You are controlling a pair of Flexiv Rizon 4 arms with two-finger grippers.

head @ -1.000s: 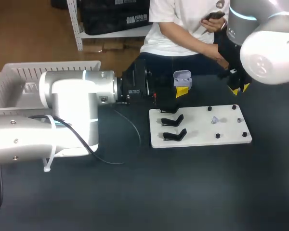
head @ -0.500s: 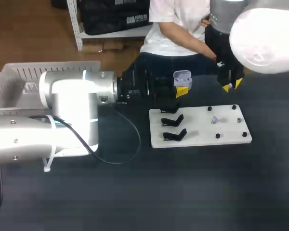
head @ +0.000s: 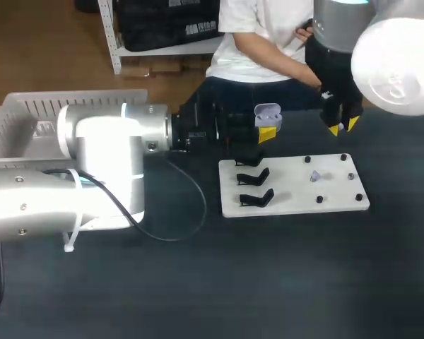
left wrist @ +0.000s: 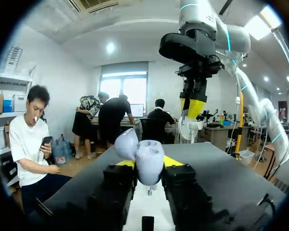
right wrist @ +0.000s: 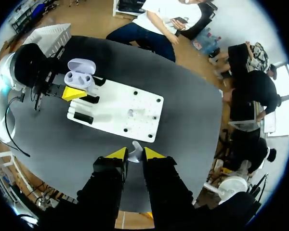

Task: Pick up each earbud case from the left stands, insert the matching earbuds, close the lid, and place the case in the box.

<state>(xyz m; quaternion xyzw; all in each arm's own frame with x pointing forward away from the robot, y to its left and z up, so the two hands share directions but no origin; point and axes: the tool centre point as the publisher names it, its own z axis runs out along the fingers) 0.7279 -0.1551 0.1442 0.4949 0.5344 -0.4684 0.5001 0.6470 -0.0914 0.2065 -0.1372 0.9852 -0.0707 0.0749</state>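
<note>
Our left gripper [left wrist: 149,165] clamped the open case [left wrist: 143,156] while our right gripper [right wrist: 131,154] pinched seemingly an earbud [right wrist: 135,151], not yet inserted.

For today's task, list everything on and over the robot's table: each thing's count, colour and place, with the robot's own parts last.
earbud case: one, lavender, lid open, held over the table's far side
earbuds: two, pale lavender; one on the board, one in the right jaws
stands: three, black, empty, board's left side
pegs: several, black, board's right part
board: one, white, mid-table
box: one, white, table's left
table: one, black
left jaws: yellow-tipped, shut on the earbud case
right jaws: yellow-tipped, shut on an earbud
</note>
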